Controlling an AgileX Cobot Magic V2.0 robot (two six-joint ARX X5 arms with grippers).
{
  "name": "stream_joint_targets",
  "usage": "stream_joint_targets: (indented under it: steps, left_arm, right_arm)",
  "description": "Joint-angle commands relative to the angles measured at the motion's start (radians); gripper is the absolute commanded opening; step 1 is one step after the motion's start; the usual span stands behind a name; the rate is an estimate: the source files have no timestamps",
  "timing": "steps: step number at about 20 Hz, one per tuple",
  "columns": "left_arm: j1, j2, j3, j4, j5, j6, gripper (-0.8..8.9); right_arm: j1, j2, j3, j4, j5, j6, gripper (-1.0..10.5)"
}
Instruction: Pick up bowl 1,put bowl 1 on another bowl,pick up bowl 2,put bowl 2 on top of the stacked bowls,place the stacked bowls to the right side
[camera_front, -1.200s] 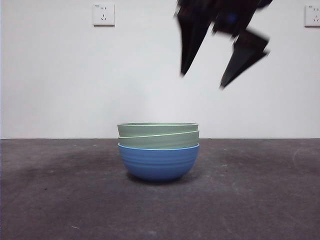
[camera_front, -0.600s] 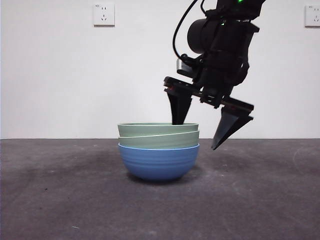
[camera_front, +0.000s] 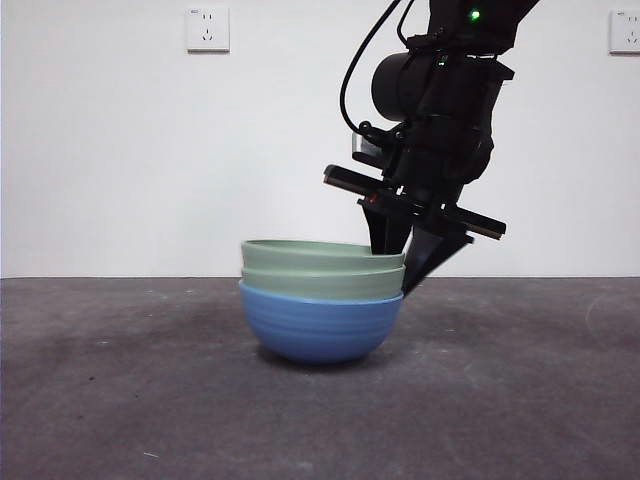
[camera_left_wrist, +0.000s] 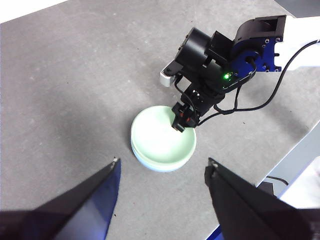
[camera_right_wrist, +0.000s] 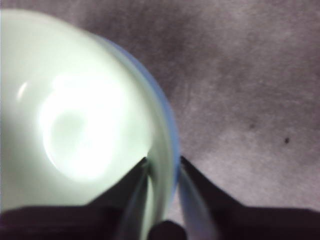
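Clearly near the end: stacking finished, only the carry to the right side left to do, judging by how things lie. On the left of the front view, a white wall socket (camera_front: 207, 29) above bare grey table (camera_front: 110, 380). At centre, the stacked bowls (camera_front: 321, 303), resting on the table and tipped slightly: one round blue ribbed bowl (camera_front: 320, 325) at the bottom, two pale green smooth bowls nested inside it, the lower green rim (camera_front: 322, 283) and the upper green rim (camera_front: 310, 254) both showing above the blue. Three bowls in all, one blue, two green, none loose elsewhere. Just right of centre, the black two-jawed right gripper (camera_front: 408, 262) reaching down from above and pinching the stack's right-hand wall, one jaw inside the top green bowl, the other outside against the blue; narrow and clamped on the rim, as shown close up in the right wrist view (camera_right_wrist: 162, 172). Further right, a second white socket (camera_front: 625, 31) at the picture's edge; two sockets counted. Seen from the left wrist view, the left gripper (camera_left_wrist: 162, 167) hanging high and well apart from the bowls (camera_left_wrist: 161, 139), jaws spread wide, holding nothing, waiting. Remaining, as a judgement: lift or slide the clamped stack rightward and release it, with care against the tilted green bowls shifting.
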Motion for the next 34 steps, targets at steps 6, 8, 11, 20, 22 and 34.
stream_joint_targets:
  steps: [6, 8, 11, 20, 22, 34]
  left_arm:
    - [-0.004, 0.000, 0.000, -0.049, -0.001, 0.011, 2.86]
    - [-0.004, 0.000, 0.000, -0.049, 0.000, 0.011, 2.86]
    - [-0.004, 0.001, 0.000, -0.049, 0.003, 0.011, 2.86]
    - [-0.004, 0.001, 0.000, -0.050, 0.188, 0.035, 2.83]
    - [-0.006, 0.001, 0.000, -0.050, 0.226, 0.036, 2.83]
    - [-0.006, 0.001, 0.000, -0.050, 0.267, 0.036, 2.83]
  right_arm:
    - [0.000, 0.007, -0.001, -0.007, 0.003, -0.008, -0.1]
    - [-0.012, -0.016, -0.001, -0.012, 0.003, -0.018, -0.1]
    - [-0.054, -0.074, -0.001, -0.012, 0.004, -0.027, -0.1]
    - [-0.317, -0.123, -0.001, -0.041, 0.012, -0.047, -0.1]
    - [-0.362, -0.122, -0.001, -0.029, 0.013, -0.047, -0.1]
    - [-0.430, -0.019, -0.001, -0.006, 0.037, -0.051, -0.1]
